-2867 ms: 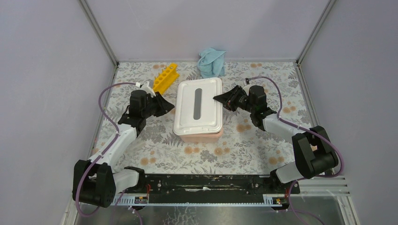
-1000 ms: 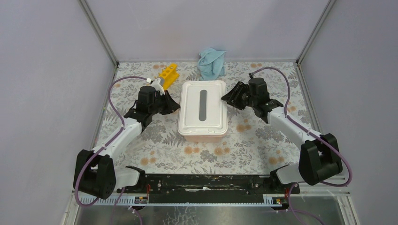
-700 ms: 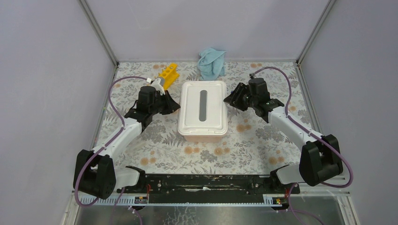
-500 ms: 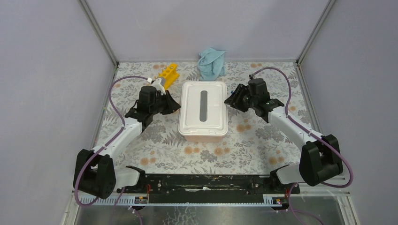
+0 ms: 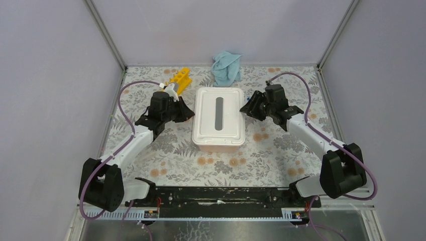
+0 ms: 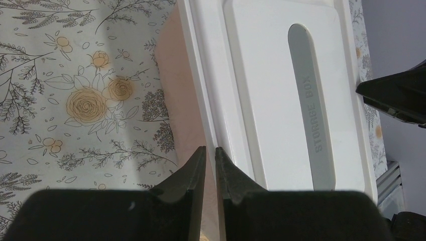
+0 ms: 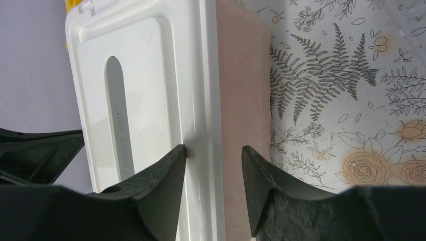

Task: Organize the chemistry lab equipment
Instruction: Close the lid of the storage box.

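Only the yellow test-tube rack (image 5: 180,79) of the chemistry lab equipment shows; it lies at the back left, partly hidden behind my left arm. A storage box with a white lid (image 5: 218,118) on a pink base stands mid-table. My left gripper (image 5: 190,114) is shut, its tips (image 6: 210,149) at the lid's left rim (image 6: 201,75) with nothing seen between them. My right gripper (image 5: 244,108) is open, its jaws (image 7: 213,148) astride the lid's right rim (image 7: 206,75), one finger on the lid and one beside the pink wall (image 7: 243,75).
A crumpled blue cloth (image 5: 225,66) lies at the back behind the box. Grey walls close off the table on the left, right and back. The flowered table cover (image 5: 221,163) spreads in front of the box.
The box has turned straighter and slid a little to the right, with my left gripper following it. My right gripper has stayed at the right rim, its jaws much wider.
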